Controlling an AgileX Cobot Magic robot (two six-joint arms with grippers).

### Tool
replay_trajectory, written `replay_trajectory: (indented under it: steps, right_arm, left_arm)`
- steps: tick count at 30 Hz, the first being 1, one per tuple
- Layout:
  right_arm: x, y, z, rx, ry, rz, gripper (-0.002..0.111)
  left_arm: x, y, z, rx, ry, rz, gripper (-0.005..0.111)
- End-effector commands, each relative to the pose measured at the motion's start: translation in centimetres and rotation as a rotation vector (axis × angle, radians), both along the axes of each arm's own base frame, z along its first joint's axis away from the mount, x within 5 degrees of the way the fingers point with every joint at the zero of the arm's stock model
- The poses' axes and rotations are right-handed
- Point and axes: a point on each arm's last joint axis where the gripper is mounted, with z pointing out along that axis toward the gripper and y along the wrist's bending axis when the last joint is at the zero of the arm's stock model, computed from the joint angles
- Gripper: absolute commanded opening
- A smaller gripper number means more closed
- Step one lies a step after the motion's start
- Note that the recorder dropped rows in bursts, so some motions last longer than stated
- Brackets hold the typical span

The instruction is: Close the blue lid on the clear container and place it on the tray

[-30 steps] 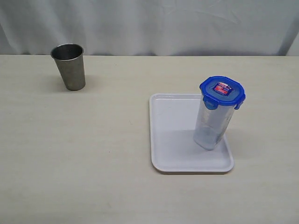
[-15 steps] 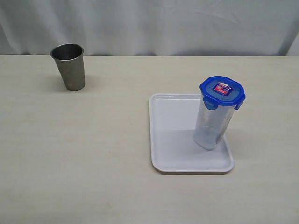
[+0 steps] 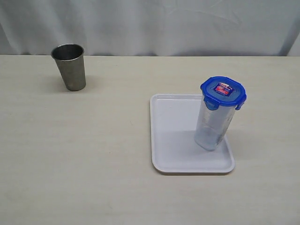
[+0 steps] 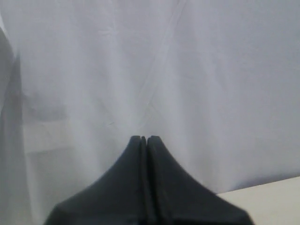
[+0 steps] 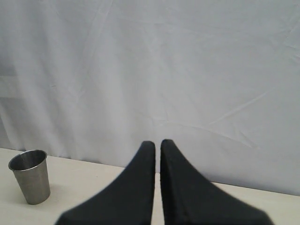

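The clear container (image 3: pixel 213 126) stands upright on the right side of the white tray (image 3: pixel 173 136), with the blue lid (image 3: pixel 223 91) sitting on its top. Neither arm shows in the exterior view. In the left wrist view my left gripper (image 4: pixel 144 138) is shut with nothing in it, its black fingers pressed together and pointing at the white curtain. In the right wrist view my right gripper (image 5: pixel 157 143) is shut and holds nothing, with only a thin slit between its fingers. It points over the table toward the curtain.
A grey metal cup (image 3: pixel 69 66) stands at the back left of the beige table (image 3: pixel 84 154); the cup (image 5: pixel 30 176) also shows in the right wrist view. A white curtain (image 3: pixel 150 26) closes off the back.
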Motion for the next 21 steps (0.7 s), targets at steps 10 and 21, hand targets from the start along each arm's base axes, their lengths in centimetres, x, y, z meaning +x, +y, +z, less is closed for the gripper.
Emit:
replay_trajectory:
  steps: [10,21]
  right_arm:
    - [-0.1,0.0,0.0,0.007,-0.003,-0.005,0.004]
    - [-0.1,0.0,0.0,0.007,-0.003,-0.004,0.004]
  left_arm:
    - [-3.9,2.0,-5.9,-0.014,0.067,0.154,0.0]
    - [-5.2,2.9,-7.4,-0.009,0.088,0.283,0.0]
